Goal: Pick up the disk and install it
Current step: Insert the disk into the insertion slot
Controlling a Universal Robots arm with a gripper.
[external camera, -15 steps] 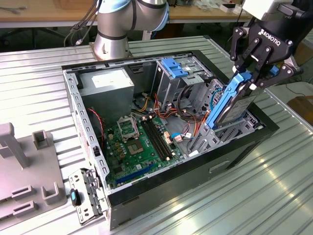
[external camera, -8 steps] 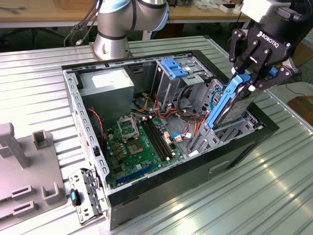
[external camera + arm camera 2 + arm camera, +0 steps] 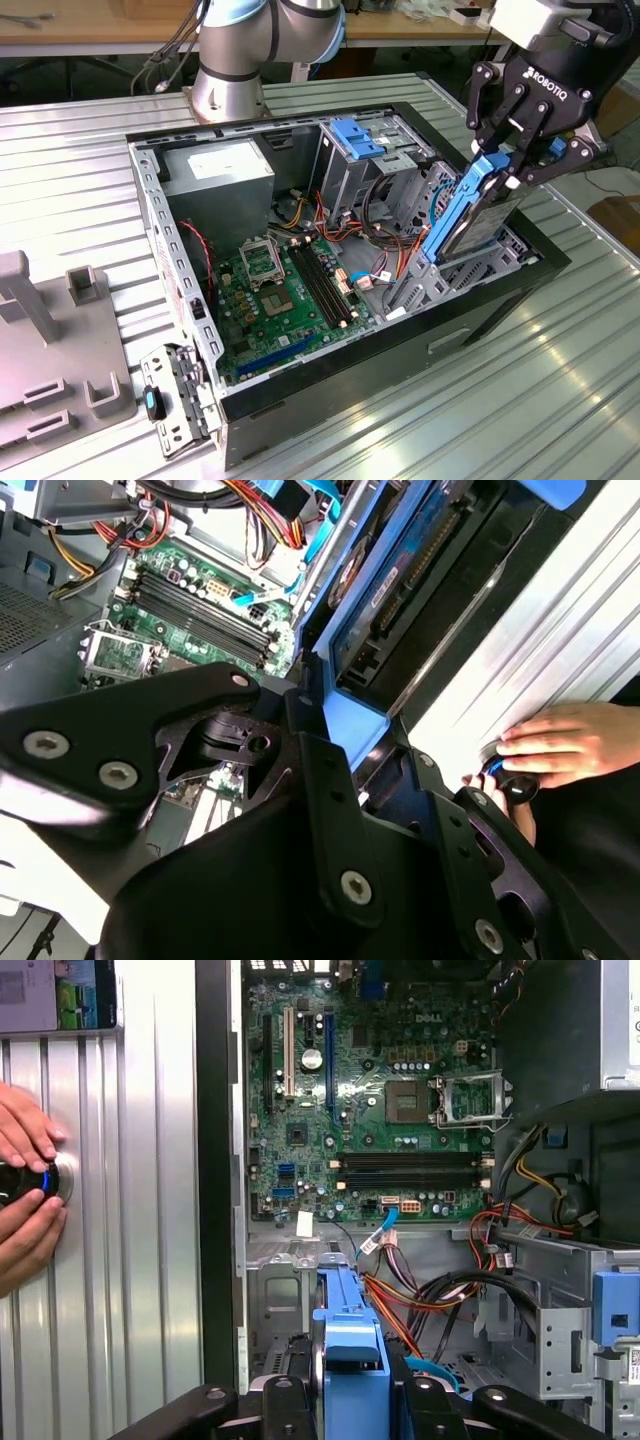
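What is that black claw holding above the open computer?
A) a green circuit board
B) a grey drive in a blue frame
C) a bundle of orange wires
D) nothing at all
B: in the exterior view the gripper is shut on the disk, grey metal in a blue carrier, held tilted over the drive bay of the computer case.

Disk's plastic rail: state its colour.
Bright blue rail around the grey disk; it shows best in the exterior view.
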